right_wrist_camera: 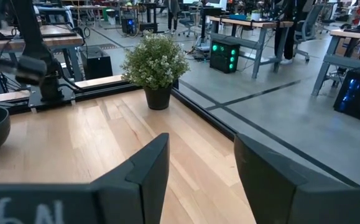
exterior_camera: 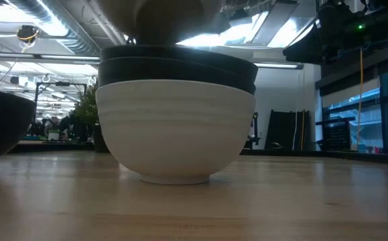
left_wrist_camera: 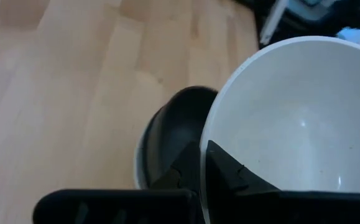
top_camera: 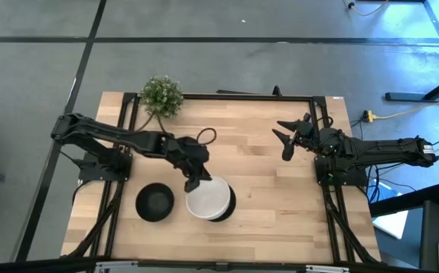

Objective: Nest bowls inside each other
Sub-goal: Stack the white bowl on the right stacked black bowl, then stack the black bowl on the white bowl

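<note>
A glossy white round bowl [top_camera: 207,199] is held over a stack of bowls near the middle of the pale wooden bench [top_camera: 264,205], toward its near edge. In the low view the stack is seen as a ribbed white bowl [exterior_camera: 175,130] at the bottom with two matte black bowls [exterior_camera: 180,67] nested in it. The held bowl's rim is pinched by the left pincer [top_camera: 194,180], one finger [left_wrist_camera: 229,171] inside the wall and the other outside. A separate matte black bowl [top_camera: 155,202] stands just left of the stack. The right pincer [top_camera: 289,139] is kept well apart at the far right, jaws wide and empty. A small green potted plant [top_camera: 161,95] is set at the far left edge.
</note>
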